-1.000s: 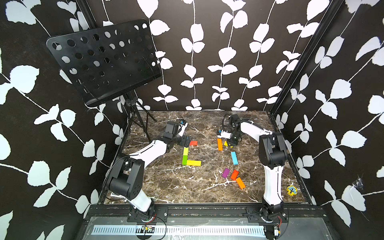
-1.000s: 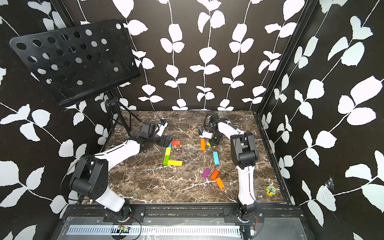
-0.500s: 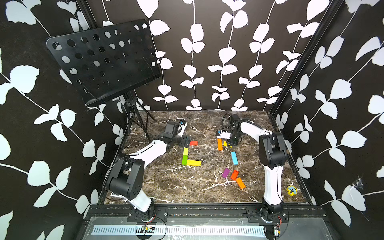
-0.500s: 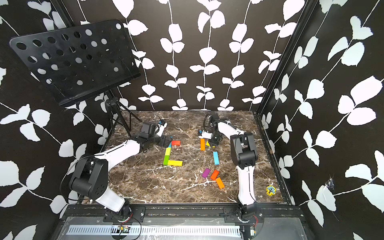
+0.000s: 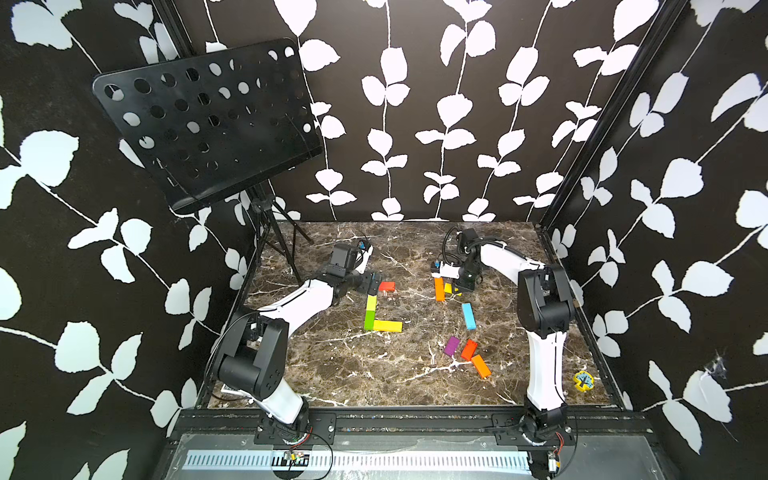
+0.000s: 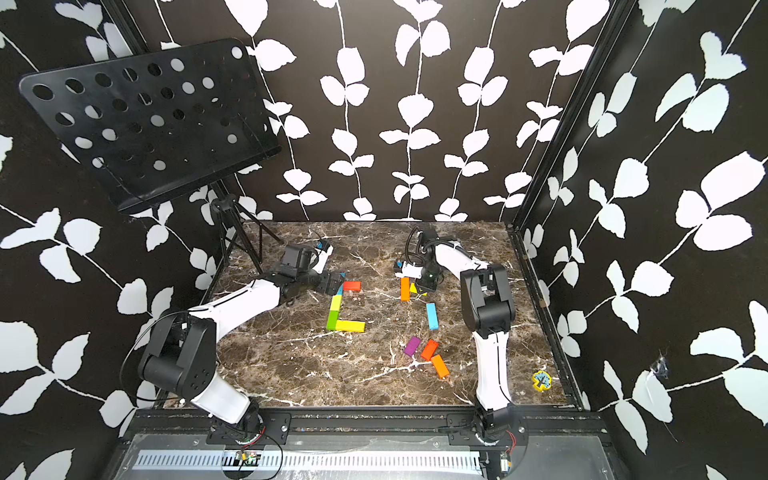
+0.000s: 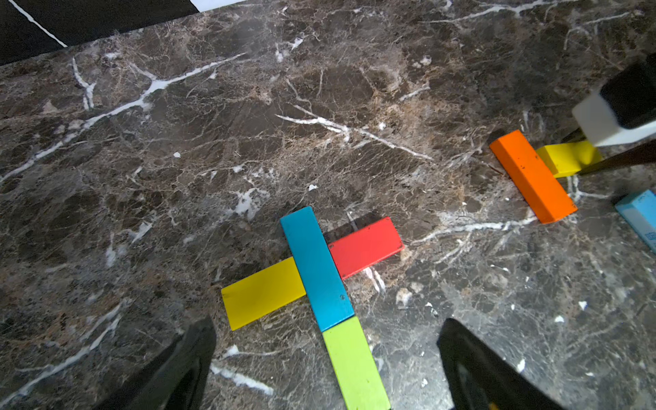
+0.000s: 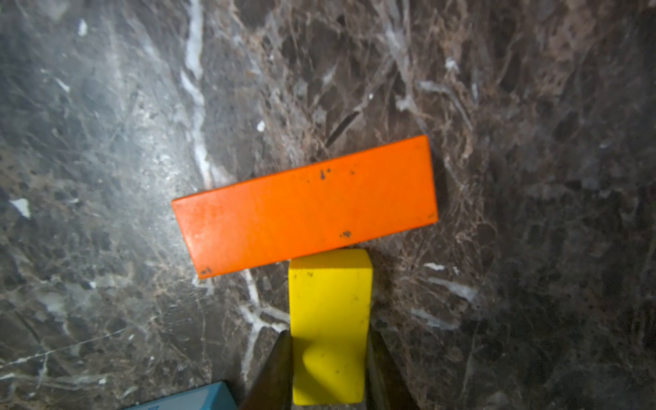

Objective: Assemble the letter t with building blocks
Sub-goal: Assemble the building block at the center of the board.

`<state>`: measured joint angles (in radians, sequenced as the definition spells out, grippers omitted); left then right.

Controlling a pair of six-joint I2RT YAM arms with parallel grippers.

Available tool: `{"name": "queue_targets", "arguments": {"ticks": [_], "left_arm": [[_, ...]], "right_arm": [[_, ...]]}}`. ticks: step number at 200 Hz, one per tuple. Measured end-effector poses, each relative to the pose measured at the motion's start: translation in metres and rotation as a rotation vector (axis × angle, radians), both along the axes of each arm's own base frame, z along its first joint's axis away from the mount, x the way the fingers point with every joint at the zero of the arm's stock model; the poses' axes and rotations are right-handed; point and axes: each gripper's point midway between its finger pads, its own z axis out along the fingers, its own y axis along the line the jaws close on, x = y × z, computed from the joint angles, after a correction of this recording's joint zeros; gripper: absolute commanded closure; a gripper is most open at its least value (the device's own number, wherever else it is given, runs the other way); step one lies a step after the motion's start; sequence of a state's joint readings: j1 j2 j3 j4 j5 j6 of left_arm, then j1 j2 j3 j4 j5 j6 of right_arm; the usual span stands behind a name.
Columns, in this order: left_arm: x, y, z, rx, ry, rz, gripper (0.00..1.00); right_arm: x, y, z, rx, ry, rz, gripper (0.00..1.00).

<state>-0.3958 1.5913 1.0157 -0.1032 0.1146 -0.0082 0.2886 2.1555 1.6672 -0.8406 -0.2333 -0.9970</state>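
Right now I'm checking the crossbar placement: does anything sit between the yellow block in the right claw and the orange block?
Nothing visible does. The right claw is shut on the yellow block, whose free end appears to touch the long side of the orange block. The light blue block lies aside, clear of that joint.

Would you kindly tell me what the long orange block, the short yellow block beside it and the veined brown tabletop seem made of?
Long orange block: probably painted wood; matte coat with dark chipped specks.
Short yellow block: likely the same; matte, few specks.
Veined brown tabletop: marble look, slight sheen; stone or print, cannot tell.
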Motion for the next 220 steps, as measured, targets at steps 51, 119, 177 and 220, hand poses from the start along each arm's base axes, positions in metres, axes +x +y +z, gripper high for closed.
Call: {"name": "queue_targets", "arguments": {"ticks": [51, 119, 177, 220], "left_arm": [[0.000, 0.000, 0.000, -0.005, 0.004, 0.005, 0.01], [0.001, 0.000, -0.004, 0.000, 0.020, 0.006, 0.01], [0.006, -0.003, 0.004, -0.005, 0.010, 0.007, 0.01], [0.006, -0.003, 0.002, -0.010, 0.018, 0.015, 0.01]], "right_arm": [[-0.001, 0.001, 0.000, -0.003, -0.001, 0.020, 0.78], [0.001, -0.004, -0.001, -0.043, -0.025, 0.065, 0.77], [0.009, -0.003, 0.004, -0.053, -0.061, 0.114, 0.76], [0.010, -0.004, 0.004, -0.061, -0.073, 0.153, 0.76]]}}
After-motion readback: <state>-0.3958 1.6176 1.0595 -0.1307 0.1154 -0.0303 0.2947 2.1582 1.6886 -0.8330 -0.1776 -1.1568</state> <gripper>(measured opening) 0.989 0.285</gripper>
